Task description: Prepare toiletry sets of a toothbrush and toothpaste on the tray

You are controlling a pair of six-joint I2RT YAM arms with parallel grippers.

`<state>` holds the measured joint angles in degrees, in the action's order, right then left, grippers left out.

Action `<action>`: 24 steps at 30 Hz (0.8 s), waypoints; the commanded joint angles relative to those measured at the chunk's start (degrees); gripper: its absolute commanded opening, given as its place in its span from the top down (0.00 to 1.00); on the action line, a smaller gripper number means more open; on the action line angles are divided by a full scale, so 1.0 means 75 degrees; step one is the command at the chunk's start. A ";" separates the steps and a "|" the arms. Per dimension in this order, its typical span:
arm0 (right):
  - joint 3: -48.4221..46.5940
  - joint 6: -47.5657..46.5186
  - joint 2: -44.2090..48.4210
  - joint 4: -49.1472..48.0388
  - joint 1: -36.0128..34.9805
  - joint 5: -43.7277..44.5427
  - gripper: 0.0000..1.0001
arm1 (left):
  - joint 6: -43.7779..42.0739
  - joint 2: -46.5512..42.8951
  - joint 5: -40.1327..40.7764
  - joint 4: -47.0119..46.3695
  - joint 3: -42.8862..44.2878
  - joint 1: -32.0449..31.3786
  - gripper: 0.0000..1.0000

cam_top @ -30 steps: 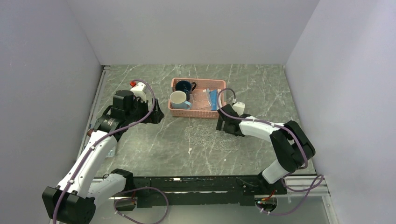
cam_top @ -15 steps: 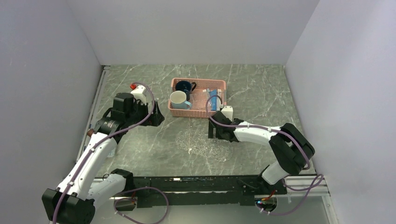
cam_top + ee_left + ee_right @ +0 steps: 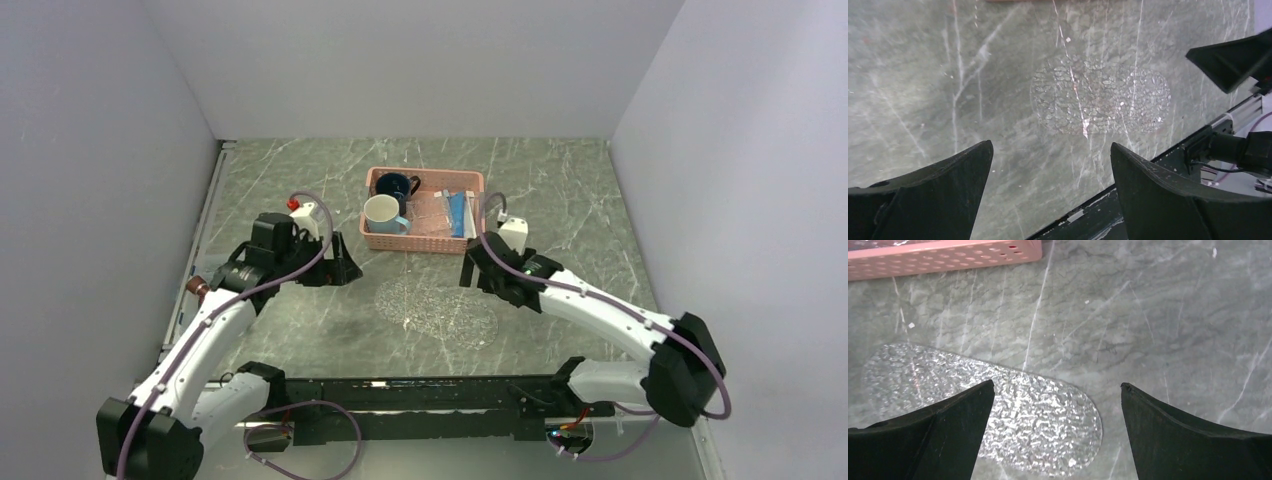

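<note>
The clear textured tray (image 3: 437,308) lies flat on the marble between both arms, bare; it also shows in the left wrist view (image 3: 1100,97) and under the right wrist camera (image 3: 998,405). A blue toothpaste (image 3: 457,213) lies in the pink basket (image 3: 420,244), with a pale toothbrush (image 3: 470,216) beside it, small and hard to make out. My left gripper (image 3: 345,265) (image 3: 1050,150) is open and empty, left of the tray. My right gripper (image 3: 470,270) (image 3: 1058,387) is open and empty above the tray's right end, just in front of the basket.
A white mug (image 3: 381,214) and a dark blue mug (image 3: 396,185) stand in the basket's left half. The basket's front wall (image 3: 943,257) lies just beyond the right fingers. The black rail (image 3: 420,385) runs along the near table edge.
The tray has slid a little nearer and to the left. The right arm rose with its elbow swung low and right. The left gripper moved nearer and slightly right.
</note>
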<state>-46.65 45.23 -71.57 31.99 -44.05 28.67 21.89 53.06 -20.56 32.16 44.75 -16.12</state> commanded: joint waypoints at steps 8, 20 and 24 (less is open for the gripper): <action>0.1146 0.1592 0.1847 0.1099 0.0010 -0.1019 0.00 | 0.0722 0.1315 -0.1031 -0.1523 -0.0482 -0.0029 0.07; 0.2149 0.2032 0.2197 0.0331 0.0014 -0.2049 0.00 | 0.1264 0.2704 -0.0925 -0.2318 -0.0500 -0.0307 0.09; 0.2338 0.2152 0.1967 -0.0103 0.0003 -0.2380 0.00 | 0.1442 0.3317 -0.0881 -0.2584 -0.0388 -0.0522 0.09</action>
<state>-30.06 59.42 -56.10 36.27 -44.01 14.15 30.70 74.98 -26.28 17.02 40.60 -18.50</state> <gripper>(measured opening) 0.994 0.912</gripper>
